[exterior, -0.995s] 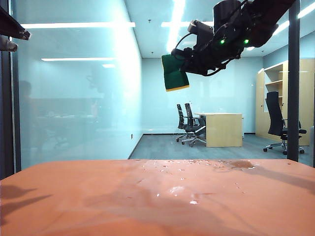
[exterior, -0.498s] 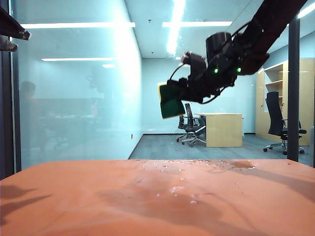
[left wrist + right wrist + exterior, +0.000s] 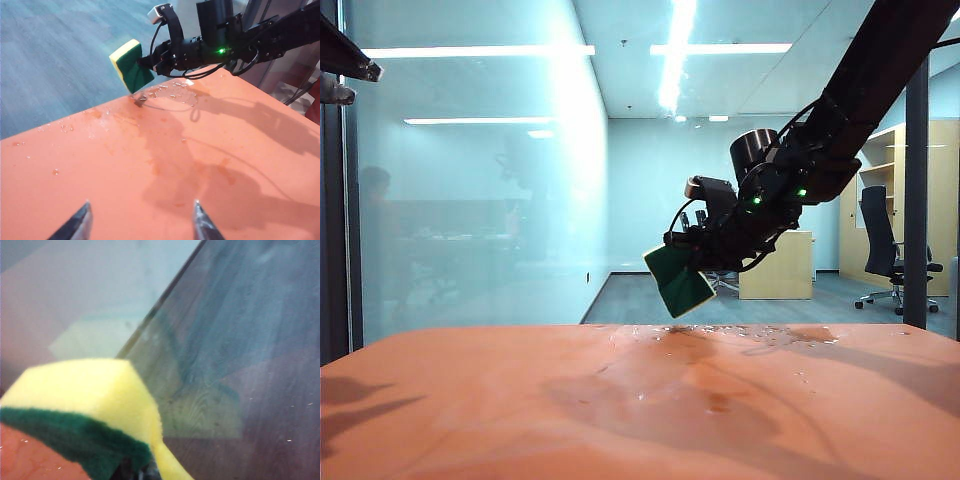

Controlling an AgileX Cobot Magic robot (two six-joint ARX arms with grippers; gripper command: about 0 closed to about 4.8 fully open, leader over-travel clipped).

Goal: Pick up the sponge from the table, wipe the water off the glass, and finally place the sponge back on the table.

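Note:
My right gripper [image 3: 692, 252] is shut on the sponge [image 3: 680, 280], a yellow block with a dark green layer. It holds the sponge at the glass [image 3: 470, 200], just above the far edge of the orange table [image 3: 470, 400]. In the right wrist view the sponge [image 3: 85, 405] fills the foreground against the glass [image 3: 240, 340] and hides the jaws. Water droplets [image 3: 720, 330] and a darker wet patch [image 3: 810, 333] lie along the table's far edge. My left gripper [image 3: 142, 210] hangs open and empty over the table [image 3: 250, 150]. From there the sponge [image 3: 131, 65] and droplets [image 3: 172, 92] show far ahead.
Dark vertical frame bars stand at the left [image 3: 332, 220] and the right [image 3: 917, 160] of the pane. Behind the glass lie an office with a wooden desk [image 3: 775, 265] and black chairs [image 3: 880, 250]. The left gripper [image 3: 362, 83] shows at the upper left.
My right arm has come down along the glass with the sponge, from high up to just above the table's far edge. The left gripper has kept still.

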